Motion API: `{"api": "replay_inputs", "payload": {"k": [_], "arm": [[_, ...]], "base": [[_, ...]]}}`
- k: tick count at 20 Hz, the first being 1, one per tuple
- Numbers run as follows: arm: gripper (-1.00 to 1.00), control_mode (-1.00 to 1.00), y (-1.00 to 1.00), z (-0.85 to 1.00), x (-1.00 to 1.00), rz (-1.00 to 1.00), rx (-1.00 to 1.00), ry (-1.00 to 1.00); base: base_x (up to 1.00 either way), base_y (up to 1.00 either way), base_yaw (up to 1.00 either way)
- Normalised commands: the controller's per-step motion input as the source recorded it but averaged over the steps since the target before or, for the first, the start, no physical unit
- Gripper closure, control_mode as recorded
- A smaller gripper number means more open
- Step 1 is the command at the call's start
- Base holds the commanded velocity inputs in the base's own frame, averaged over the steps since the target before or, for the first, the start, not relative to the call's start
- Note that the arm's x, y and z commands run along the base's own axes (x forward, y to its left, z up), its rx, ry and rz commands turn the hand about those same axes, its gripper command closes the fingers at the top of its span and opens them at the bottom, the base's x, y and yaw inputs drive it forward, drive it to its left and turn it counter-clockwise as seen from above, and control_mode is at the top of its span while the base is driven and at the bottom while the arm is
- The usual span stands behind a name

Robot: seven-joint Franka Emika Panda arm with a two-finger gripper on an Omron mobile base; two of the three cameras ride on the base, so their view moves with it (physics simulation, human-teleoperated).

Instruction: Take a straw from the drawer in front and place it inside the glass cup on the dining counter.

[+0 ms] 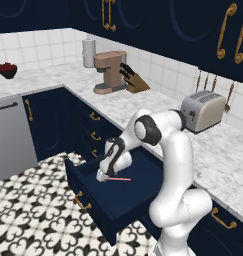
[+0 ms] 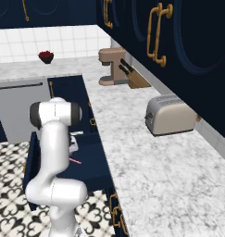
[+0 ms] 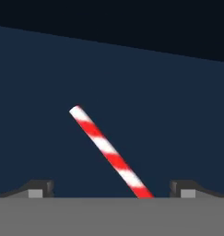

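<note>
Claw (image 3: 110,191) wide open, grasping nothing, low inside drawer (image 1: 88,172). Straw (image 3: 111,153) flat between fingertips: likely light, stiff, slippery, prone to rolling. Best pinched mid-length, gently.

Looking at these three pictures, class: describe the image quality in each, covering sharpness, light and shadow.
Left base view: even, flat light, no glare, the straw a thin faint line in the drawer. Right base view: similarly soft, slightly blurred marble. Hand view: dim, dark blue floor, the straw's stripes blurred at the edges between the open gripper.
</note>
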Motion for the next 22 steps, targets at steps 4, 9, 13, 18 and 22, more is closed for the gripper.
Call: {"api": "replay_inputs", "payload": {"k": [4, 9, 13, 18, 22], "arm": [[-1.0, -1.0, 0.0, -0.29, 0.13, 0.0, 0.0, 0.0], [-1.0, -1.0, 0.0, -0.35, 0.09, 0.0, 0.0, 0.0], [-1.0, -1.0, 0.0, -0.41, 0.02, 0.0, -0.01, 0.0], [1.0, -1.0, 0.0, -0.29, 0.0, 0.0, -0.01, 0.0], [1.0, -1.0, 0.0, -0.09, -0.03, 0.0, 0.0, -0.01]], "base": [[0.0, 0.0, 0.0], [0.0, 0.0, 0.0], [0.0, 0.0, 0.0], [0.0, 0.0, 0.0], [0.0, 0.0, 0.0]]}}
